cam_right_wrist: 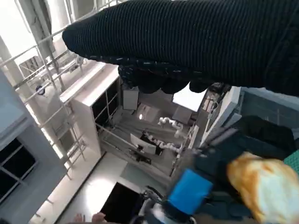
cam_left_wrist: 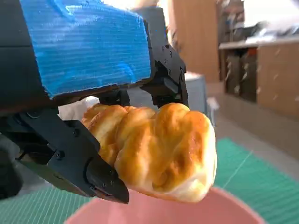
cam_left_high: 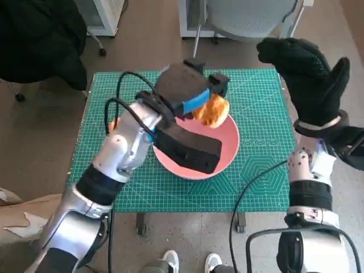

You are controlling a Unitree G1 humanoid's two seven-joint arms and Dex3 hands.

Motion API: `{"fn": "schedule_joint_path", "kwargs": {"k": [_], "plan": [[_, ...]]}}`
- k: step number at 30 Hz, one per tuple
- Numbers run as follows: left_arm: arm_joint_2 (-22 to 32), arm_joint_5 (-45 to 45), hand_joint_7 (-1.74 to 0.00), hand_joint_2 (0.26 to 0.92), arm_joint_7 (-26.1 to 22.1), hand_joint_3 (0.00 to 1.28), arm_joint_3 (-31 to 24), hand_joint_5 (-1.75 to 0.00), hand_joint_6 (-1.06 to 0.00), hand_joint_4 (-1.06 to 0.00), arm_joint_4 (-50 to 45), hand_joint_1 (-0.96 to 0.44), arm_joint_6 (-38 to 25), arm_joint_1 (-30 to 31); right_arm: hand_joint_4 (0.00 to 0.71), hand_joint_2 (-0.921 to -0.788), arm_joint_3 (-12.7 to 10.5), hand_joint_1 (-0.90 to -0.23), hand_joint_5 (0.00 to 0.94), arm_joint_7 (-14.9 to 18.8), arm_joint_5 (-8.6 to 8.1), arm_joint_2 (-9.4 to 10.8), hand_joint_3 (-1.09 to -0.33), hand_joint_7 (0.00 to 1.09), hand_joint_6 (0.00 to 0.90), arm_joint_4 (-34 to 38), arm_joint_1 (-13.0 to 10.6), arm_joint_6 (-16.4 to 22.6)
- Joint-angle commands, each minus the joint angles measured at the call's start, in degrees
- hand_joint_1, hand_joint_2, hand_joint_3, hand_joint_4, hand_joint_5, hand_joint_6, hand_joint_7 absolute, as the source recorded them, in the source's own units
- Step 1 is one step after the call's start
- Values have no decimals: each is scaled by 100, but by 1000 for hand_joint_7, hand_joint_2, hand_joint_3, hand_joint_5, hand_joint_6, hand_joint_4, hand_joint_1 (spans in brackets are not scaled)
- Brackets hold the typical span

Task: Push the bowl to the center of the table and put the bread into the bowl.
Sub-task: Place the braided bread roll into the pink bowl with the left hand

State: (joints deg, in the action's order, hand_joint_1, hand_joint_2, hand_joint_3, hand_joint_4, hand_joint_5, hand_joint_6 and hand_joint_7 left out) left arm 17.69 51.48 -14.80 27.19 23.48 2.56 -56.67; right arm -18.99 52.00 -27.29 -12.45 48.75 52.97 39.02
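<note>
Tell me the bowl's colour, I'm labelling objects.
The bowl is pink, clearest in the head view, beneath the bread.

Our forearms are pale silver-grey shells with black bands at the joints, and thin black cables loop along each. Our left hand [cam_left_high: 190,102] is boxy and black, its back covered in ribbed blue tape, with small screws showing on its black fingers [cam_left_wrist: 74,161]. Our right hand [cam_left_high: 310,74] wears a black knitted glove with a pale cuff ring.
</note>
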Motion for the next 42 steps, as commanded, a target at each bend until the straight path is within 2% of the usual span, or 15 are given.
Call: {"fn": "schedule_joint_path", "kwargs": {"k": [1, 3, 5, 7, 8, 9, 10, 11, 12, 15, 21, 31, 42], "plan": [[2, -246, -1233, 757, 48, 504, -83, -1540, -551, -467, 346, 1, 120, -172, 253, -921, 6, -710, 1, -88, 67, -3, -865, 3, 311, 44, -153, 53], [-70, -423, -1207, 854, -12, 324, -164, -1476, -510, -521, 497, 0, 92, -180, 251, -921, 9, -710, 1, -112, 75, -3, -864, 2, 310, 42, -154, 61], [-77, -528, -1276, 886, -8, 296, -177, -1452, -428, -526, 598, -1, 118, -178, 251, -921, 12, -713, 1, -136, 82, 1, -863, 2, 310, 33, -155, 65], [-33, -570, -1375, 903, -4, 305, -162, -1441, -367, -486, 619, -1, 151, -158, 252, -921, 15, -716, 1, -155, 90, 5, -862, 2, 310, 37, -151, 70], [-8, -579, -1186, 867, -12, 262, -151, -1135, -300, -371, 609, -80, 156, -146, 252, -921, 17, -717, 1, -162, 92, 6, -861, 2, 310, 40, -148, 71], [21, -555, -969, 853, -33, 200, -127, -818, -290, -327, 585, -132, 127, -137, 251, -921, 16, -718, 0, -167, 93, 8, -861, 2, 309, 49, -142, 73], [40, -538, -883, 855, -47, 170, -110, -681, -288, -321, 570, -156, 105, -132, 251, -921, 16, -718, 0, -171, 93, 9, -861, 2, 310, 56, -138, 74], [55, -504, -757, 864, -54, 116, -88, -463, -287, -323, 565, -190, 77, -134, 251, -921, 18, -719, 1, -177, 95, 12, -860, 2, 310, 61, -134, 75], [76, -480, -670, 869, -38, 79, -78, -312, -276, -318, 549, -224, 72, -121, 251, -921, 18, -719, 1, -180, 93, 17, -860, 2, 310, 73, -126, 77], [104, -464, -533, 871, -8, 29, -69, -119, -265, -312, 524, -285, 77, -102, 252, -921, 22, -720, 1, -187, 90, 22, -858, 3, 311, 85, -117, 79], [265, -415, -410, 868, 154, 4, -74, -16, -261, -291, 430, -359, 195, 15, 253, -921, 30, -715, 1, -186, 80, 37, -857, 3, 312, 106, -91, 88], [610, -370, -259, 866, 719, 1, -109, 0, -259, -213, 388, -499, 671, 189, 254, -921, 33, -712, 1, -124, 38, 51, -857, 3, 312, 144, -51, 60], [818, -450, -204, 870, 804, 1, -180, 0, -267, -172, 150, -579, 855, 360, 253, -921, 71, -706, 0, -94, 32, 86, -863, 2, 310, 135, -43, 24]]}}
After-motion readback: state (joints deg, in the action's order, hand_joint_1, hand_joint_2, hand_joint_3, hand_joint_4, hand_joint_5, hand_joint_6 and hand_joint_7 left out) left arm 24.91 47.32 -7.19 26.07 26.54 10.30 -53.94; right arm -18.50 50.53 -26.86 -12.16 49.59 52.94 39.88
